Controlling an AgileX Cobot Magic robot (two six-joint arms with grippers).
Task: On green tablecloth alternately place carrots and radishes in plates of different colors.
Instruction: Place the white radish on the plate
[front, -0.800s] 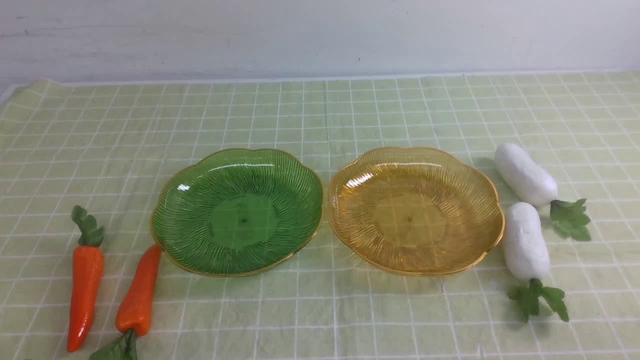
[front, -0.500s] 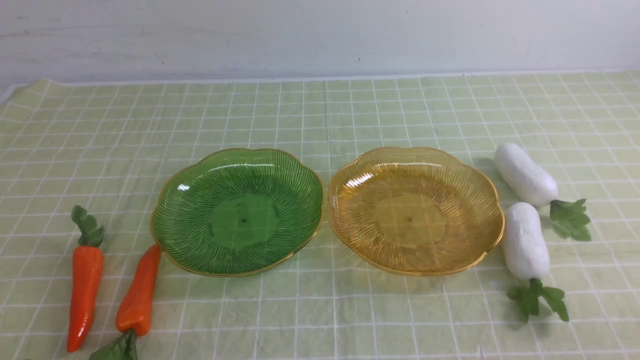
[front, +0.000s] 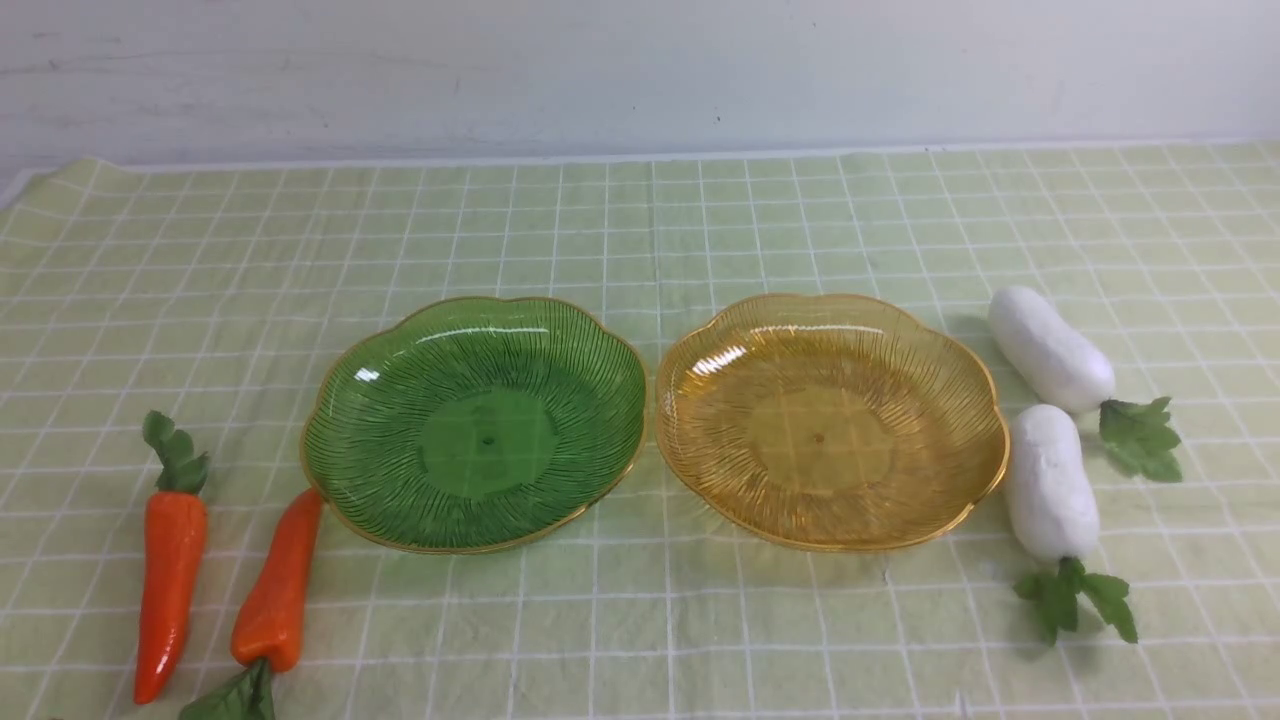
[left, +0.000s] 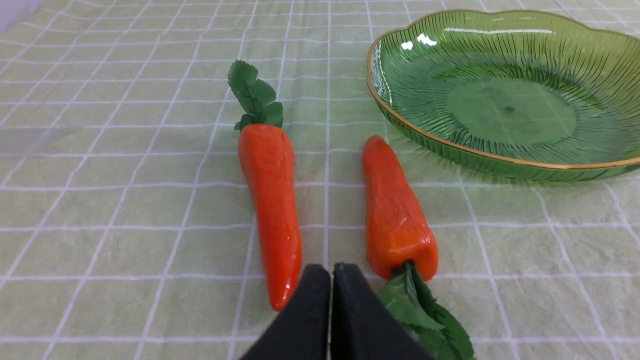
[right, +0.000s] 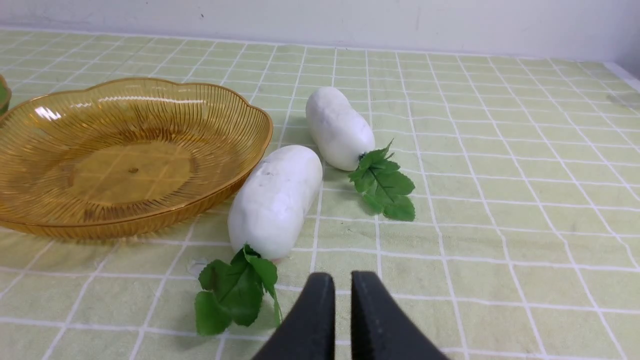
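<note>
- Tablecloth (front: 640, 230): pale green with a white grid, slightly wrinkled. It runs back to a white wall (front: 640, 70).
- Green plate (front: 480, 340): sits on the cloth left of centre. Ribbed and see-through, with a gold edge on a scalloped rim.
- Amber plate (front: 830, 340): same shape, just to the right of the green one. The rims are nearly touching, with a thin strip of cloth between them.
- Left carrot (front: 170, 590): on the cloth, well left of the green plate. Leaves point away from the robot, tip points toward it.
- Right carrot (front: 275, 590): just beside the left carrot, turned the other way. Leaves are at the near end and the tip reaches the green plate's near-left rim. Cannot tell whether tip and rim touch.
- Far radish (front: 1050, 350): on the cloth right of the amber plate, lying at a slant. Leaves are at its right-hand near end.
- Near radish (front: 1050, 485): just beside the amber plate's right rim, leaves toward the robot. A small gap separates it from the far radish.
- All four vegetables lie on the cloth, outside the plates.
- Left gripper (left: 331, 272): black jaws pressed together, gripping nothing. It is held well above the table, on the robot's side of the two carrots.
- Right gripper (right: 337, 280): jaws drawn together with only a narrow slit, gripping nothing. It is held well above the table, on the robot's side of the near radish.
</note>
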